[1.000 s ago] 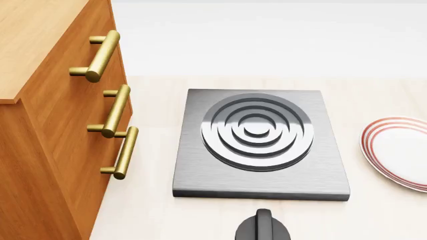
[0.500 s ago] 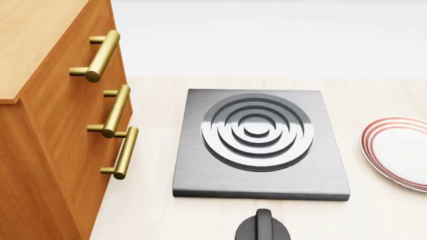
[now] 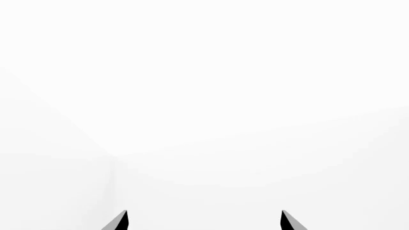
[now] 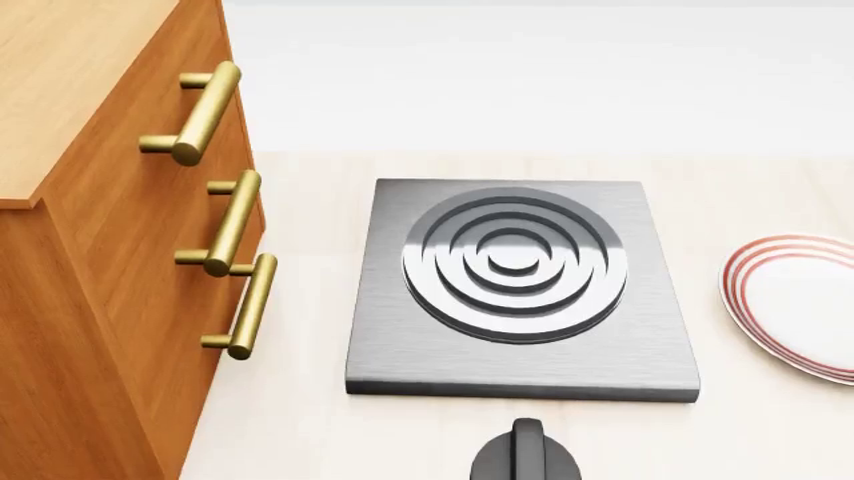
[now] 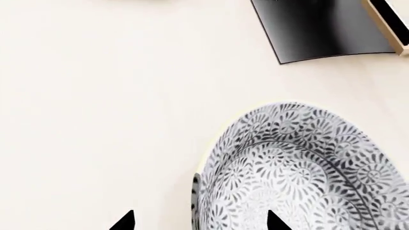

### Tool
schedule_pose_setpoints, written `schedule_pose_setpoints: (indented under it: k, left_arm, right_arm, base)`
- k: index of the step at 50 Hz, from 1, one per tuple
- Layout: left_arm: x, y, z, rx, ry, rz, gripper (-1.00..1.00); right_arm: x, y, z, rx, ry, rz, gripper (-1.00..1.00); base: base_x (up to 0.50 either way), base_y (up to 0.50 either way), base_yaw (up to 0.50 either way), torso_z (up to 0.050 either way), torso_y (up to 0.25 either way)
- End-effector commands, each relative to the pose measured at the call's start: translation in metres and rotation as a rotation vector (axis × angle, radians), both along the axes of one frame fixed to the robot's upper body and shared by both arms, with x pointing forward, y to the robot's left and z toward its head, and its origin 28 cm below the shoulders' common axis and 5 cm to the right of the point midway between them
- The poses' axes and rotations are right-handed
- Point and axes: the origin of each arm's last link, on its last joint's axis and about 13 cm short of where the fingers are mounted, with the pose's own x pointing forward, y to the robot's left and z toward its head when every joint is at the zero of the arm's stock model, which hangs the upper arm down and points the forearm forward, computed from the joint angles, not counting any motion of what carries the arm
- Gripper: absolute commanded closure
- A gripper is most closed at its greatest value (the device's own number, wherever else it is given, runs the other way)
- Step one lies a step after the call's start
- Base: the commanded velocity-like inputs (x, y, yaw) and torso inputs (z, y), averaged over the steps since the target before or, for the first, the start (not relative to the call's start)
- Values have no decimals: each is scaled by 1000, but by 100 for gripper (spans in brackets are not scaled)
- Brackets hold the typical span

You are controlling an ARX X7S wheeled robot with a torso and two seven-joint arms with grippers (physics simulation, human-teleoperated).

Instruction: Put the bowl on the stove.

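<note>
The stove (image 4: 523, 290), a dark-grey square slab with a ringed burner, lies on the pale counter in the middle of the head view with nothing on it. The bowl (image 5: 300, 167), white with fine dark-grey speckles, stands on the counter and shows only in the right wrist view. My right gripper (image 5: 201, 221) is open, with one fingertip outside the bowl's rim and the other over its inside, holding nothing. My left gripper (image 3: 204, 221) is open and empty and faces plain white. Neither gripper shows in the head view.
A wooden drawer cabinet (image 4: 120, 250) with brass handles stands left of the stove. A black round knob (image 4: 526, 455) sits in front of the stove. A white plate with red rim rings (image 4: 798, 305) lies to its right. A dark slab corner (image 5: 319, 28) shows beyond the bowl.
</note>
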Motion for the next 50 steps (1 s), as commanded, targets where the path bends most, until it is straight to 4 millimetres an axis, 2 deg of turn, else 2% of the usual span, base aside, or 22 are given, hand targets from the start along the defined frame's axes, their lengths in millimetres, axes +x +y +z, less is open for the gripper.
schedule_pose_setpoints:
  k: [1, 5, 6, 13, 20, 26, 33, 41, 50]
  left_arm:
    - [1, 1, 3, -1, -35, -20, -100]
    - [1, 2, 3, -2, -36, -20, -100]
    - [1, 2, 3, -1, -34, -20, -100]
    - [2, 1, 2, -2, -32, -22, -100]
    - [2, 1, 2, -3, -31, -21, -100]
    - [2, 2, 1, -5, -30, -20, -100]
    - [2, 1, 1, -5, -30, -20, -100]
    - [2, 1, 0, -8, -30, -20, -100]
    - [2, 1, 1, -8, -30, -19, -100]
  right_arm:
    - [0, 6, -16, 59, 15, -11, -100]
    - [0, 5, -17, 14, -17, -1, -100]
    - [1, 6, -15, 22, -29, 4, 100]
    - [3, 5, -5, 14, -55, 32, 100]
    - [3, 3, 15, 16, -94, 80, 100]
    - [9, -2, 45, -25, -176, 145, 100]
    - [15, 1, 78, -56, -237, 231, 100]
    - [28, 13, 114, -111, -334, 378, 100]
    - [48, 37, 163, -160, -477, 558, 100]
  base:
    - [0, 0, 0, 0, 0]
    - [0, 0, 0, 0, 0]
    - [0, 0, 0, 0, 0]
    - [0, 0, 0, 0, 0]
    - [0, 0, 0, 0, 0]
    - [0, 0, 0, 0, 0]
    - [0, 0, 0, 0, 0]
    - [0, 0, 0, 0, 0]
    - [0, 0, 0, 0, 0]
